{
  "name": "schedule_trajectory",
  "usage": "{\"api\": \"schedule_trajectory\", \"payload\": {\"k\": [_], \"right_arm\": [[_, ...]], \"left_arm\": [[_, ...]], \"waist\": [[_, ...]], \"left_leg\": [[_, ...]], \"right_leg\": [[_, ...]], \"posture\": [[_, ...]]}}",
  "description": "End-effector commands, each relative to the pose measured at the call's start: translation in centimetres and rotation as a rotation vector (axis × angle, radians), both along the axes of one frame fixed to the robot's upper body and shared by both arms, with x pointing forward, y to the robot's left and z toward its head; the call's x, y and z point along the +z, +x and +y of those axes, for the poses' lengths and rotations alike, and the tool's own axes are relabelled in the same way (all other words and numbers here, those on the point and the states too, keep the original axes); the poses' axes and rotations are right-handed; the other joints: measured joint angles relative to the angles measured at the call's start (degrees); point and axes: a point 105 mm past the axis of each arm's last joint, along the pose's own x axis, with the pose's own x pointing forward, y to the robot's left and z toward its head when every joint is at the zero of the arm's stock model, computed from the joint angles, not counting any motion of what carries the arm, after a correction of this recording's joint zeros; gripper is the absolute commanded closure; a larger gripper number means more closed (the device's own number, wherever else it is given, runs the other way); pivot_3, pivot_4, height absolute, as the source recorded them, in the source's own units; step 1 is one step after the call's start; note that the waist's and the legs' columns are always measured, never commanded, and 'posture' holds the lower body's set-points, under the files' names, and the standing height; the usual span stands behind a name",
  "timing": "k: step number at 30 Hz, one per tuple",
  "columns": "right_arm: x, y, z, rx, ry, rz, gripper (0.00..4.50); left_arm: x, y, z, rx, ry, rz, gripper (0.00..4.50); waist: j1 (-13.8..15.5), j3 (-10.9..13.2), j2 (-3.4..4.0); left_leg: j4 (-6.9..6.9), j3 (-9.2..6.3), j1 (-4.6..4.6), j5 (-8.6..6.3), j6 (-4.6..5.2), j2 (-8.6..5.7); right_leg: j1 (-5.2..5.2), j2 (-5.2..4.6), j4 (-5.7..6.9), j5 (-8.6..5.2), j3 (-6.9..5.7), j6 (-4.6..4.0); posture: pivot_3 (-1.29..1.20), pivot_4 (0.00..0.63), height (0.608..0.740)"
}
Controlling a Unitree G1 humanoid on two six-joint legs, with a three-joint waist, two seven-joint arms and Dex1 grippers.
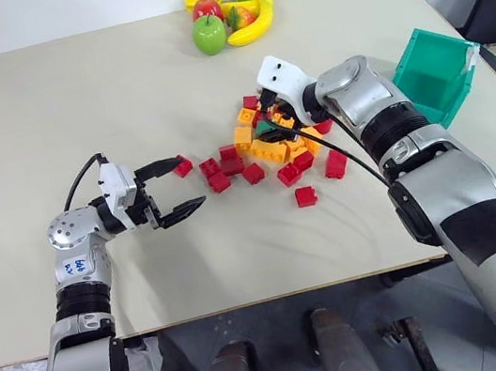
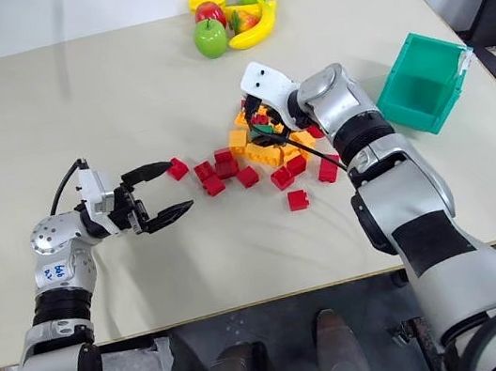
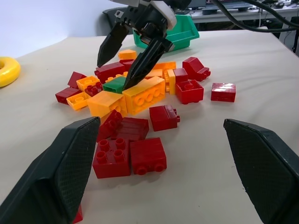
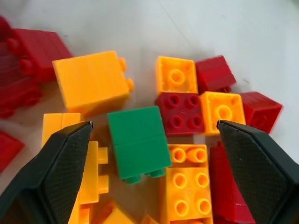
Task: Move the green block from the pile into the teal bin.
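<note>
My right tool (image 3: 131, 49) hangs spread wide over the pile (image 1: 270, 148) at the middle of the head-camera frame, holding nothing. The green block (image 4: 138, 141) lies on its side between my two fingers, wedged against orange bricks (image 4: 93, 85) on both sides. My worry is that a finger lands on an orange neighbour instead of the table, so I would pinch two bricks, or tip the green one and let it slip deeper into the heap.

My left tool (image 1: 175, 189) waits spread and empty at the left of the frame, well apart from the pile. The teal bin (image 1: 431, 69) sits empty at the right edge (quite a reach).

From the head the block is mostly hidden behind my right wrist; the left wrist view shows one fingertip close beside it.
</note>
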Motion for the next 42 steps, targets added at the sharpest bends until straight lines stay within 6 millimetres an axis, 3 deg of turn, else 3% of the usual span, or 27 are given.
{"api": "schedule_trajectory", "payload": {"k": [1,11,19,23,32,42], "right_arm": [[-2.8,-1.5,0.9,0.074,-0.040,0.160,0.03],[-3.4,-1.4,0.9,0.000,0.034,0.212,0.03],[-1.4,-0.5,1.2,-0.040,0.114,0.132,0.03],[-0.7,0.3,-0.3,-0.135,0.164,0.109,0.03],[-1.9,0.3,-2.3,-0.208,0.094,0.157,0.03],[-1.5,0.1,-1.6,-0.204,0.144,0.199,0.03]], "left_arm": [[1.1,0.0,0.2,0.006,-0.014,-0.044,0.00],[1.0,0.0,0.2,0.013,-0.015,-0.044,0.00],[1.1,0.0,0.2,0.015,-0.015,-0.047,0.00],[1.1,0.0,0.3,0.017,-0.015,-0.048,0.00],[1.2,0.1,0.2,0.018,-0.015,-0.050,0.00],[1.4,0.1,0.2,0.018,-0.012,-0.059,0.00]], "waist": [[-0.14,-0.02,0.00],[0.44,-0.02,0.02],[0.49,-0.02,0.02],[0.48,-0.01,0.03],[0.30,-0.01,0.03],[0.36,-0.01,0.03]], "left_leg": [[0.00,0.00,0.02,0.00,0.00,0.01],[0.18,-0.08,0.12,0.00,-0.02,0.01],[0.24,-0.16,0.12,0.00,-0.02,-0.02],[0.22,-0.16,0.11,0.00,-0.02,-0.01],[0.03,-0.14,0.10,0.00,-0.02,0.00],[0.05,-0.14,0.09,0.00,-0.02,-0.02]], "right_leg": [[0.03,0.02,0.00,0.00,0.00,0.00],[0.21,0.00,0.07,0.01,0.01,-0.02],[0.27,-0.01,0.07,0.01,-0.02,-0.02],[0.26,0.00,0.06,0.01,-0.03,-0.02],[0.17,0.00,0.00,0.01,-0.01,-0.02],[0.18,-0.01,0.00,0.01,-0.01,-0.02]], "posture": [[0.00,0.150,0.740],[0.00,0.150,0.740],[0.00,0.150,0.740],[0.00,0.150,0.740],[0.00,0.150,0.740],[0.00,0.150,0.740]]}}
